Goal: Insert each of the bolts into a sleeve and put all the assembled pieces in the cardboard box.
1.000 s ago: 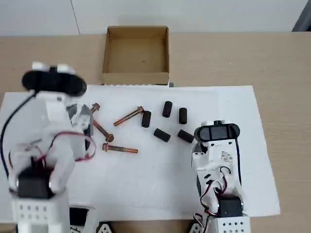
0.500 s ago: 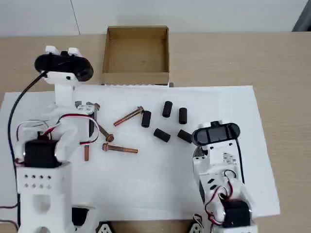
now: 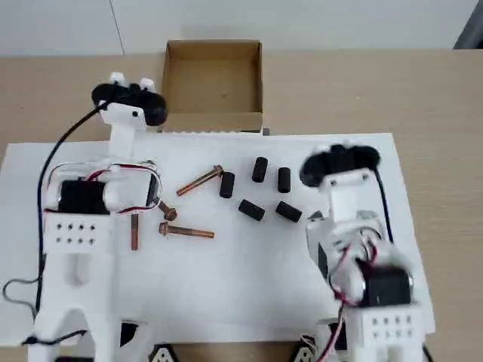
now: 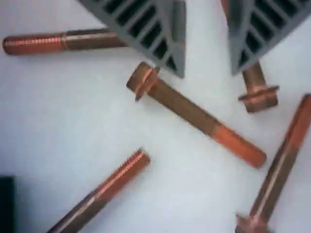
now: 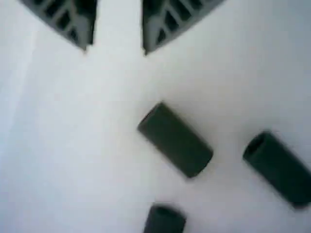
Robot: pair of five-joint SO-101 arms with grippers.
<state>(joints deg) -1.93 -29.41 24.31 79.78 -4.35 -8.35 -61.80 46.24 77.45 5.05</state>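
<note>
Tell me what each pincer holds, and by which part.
Nothing. The left pincer is open over the bolts, the right pincer open over the sleeves.

The right gripper (image 5: pixel 116 47) hangs over a white sheet (image 5: pixel 58 145), its two grey ribbed fingers (image 5: pixel 68 17) spread, with bare sheet showing between them. Three black sleeves lie flat on the sheet, none touching. The nearest sleeve (image 5: pixel 175 141) sits just beyond the fingertips. The second sleeve (image 5: pixel 279 167) lies beside it, and the third sleeve (image 5: pixel 164 222) is cut off at the frame edge.
</note>
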